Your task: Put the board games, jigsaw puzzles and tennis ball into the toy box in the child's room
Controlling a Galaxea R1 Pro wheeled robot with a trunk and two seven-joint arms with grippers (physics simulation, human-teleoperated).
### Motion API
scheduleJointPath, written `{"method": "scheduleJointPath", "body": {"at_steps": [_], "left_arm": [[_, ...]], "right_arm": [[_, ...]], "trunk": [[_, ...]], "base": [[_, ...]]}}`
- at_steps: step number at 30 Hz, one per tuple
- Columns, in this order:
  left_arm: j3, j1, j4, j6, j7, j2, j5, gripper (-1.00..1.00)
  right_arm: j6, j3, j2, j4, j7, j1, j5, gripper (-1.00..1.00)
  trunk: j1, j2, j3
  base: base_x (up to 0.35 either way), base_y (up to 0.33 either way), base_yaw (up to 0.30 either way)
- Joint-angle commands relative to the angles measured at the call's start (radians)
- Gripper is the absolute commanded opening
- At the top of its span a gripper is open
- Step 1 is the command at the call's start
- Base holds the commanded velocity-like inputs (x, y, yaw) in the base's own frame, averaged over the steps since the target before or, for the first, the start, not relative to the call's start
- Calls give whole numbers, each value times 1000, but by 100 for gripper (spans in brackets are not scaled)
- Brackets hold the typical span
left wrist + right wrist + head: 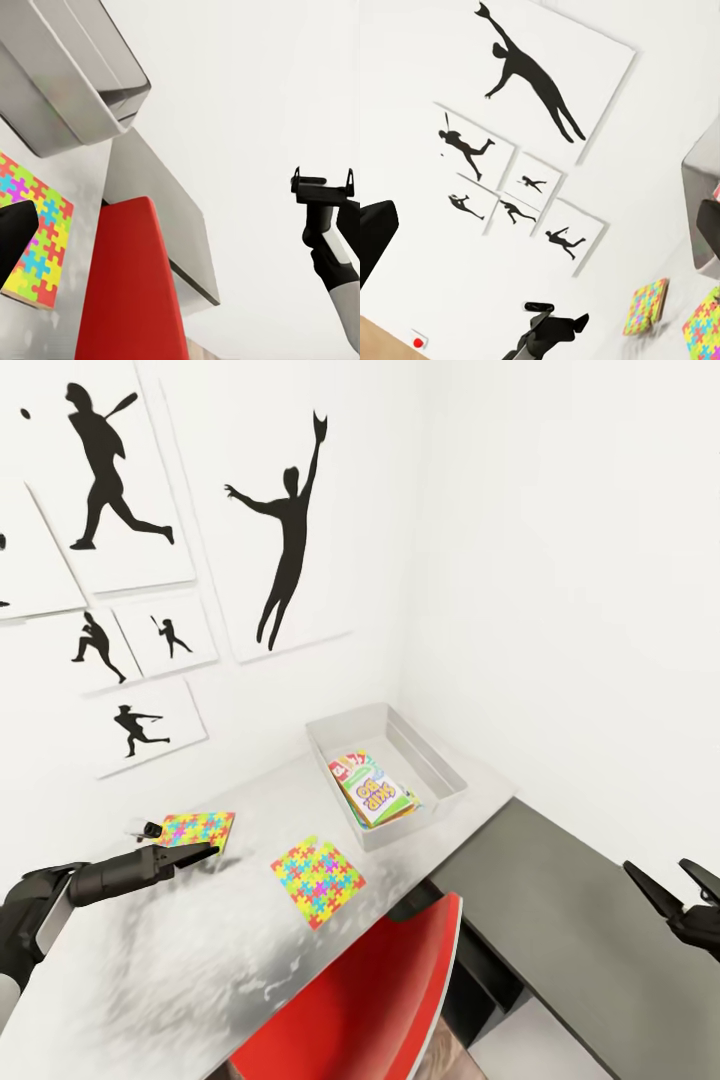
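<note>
**Toy box on the desk corner, board games inside, two puzzles still out**

Toy box first, for your bearings: the shallow light-grey tray-like toy box (385, 772) sits at the far right end of the pale, faintly marbled table (160, 960), close to the room corner. Inside it lie small flat board game boxes with colourful cartoon print (374, 789); how many, you cannot tell.

Working left to right in the head view:

- Your left gripper (198, 853) hangs low over the table's left part, its black fingers spread wide apart with nothing between them. The tips sit at the near edge of the first bright multicoloured jigsaw puzzle sheet (197, 829); contact cannot be told.
- The second jigsaw puzzle sheet (317, 880), same yellow, pink, blue and green pieces, lies flat at mid-table, between the first puzzle and the toy box, apart from both.
- A glossy red chair back (355, 1005) stands at the table's near edge.
- A lower dark-grey cabinet top (570, 930) adjoins the table on the right.
- Your right gripper (672, 882) hovers above that cabinet, fingers spread, empty.

Black athlete silhouette posters (285, 520) cover the white wall behind.
</note>
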Motion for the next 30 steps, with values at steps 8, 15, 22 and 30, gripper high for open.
{"method": "scheduleJointPath", "body": {"at_steps": [8,15,22,30], "left_arm": [[2,-1,0,11,-4,-2,0,100],[2,-1,0,11,-5,-2,0,100],[2,-1,0,11,-6,-2,1,100],[3,-1,0,11,-6,-1,1,100]], "right_arm": [[6,-60,6,0,3,-1,1,100],[7,-65,9,0,3,-1,1,100],[7,-65,13,0,3,-1,1,100],[7,-66,23,0,3,-1,1,100]], "trunk": [[1,-2,11],[1,-2,23],[1,-2,35],[1,-2,48]], "base": [[0,0,0],[0,0,0],[0,0,0],[0,0,0]]}}
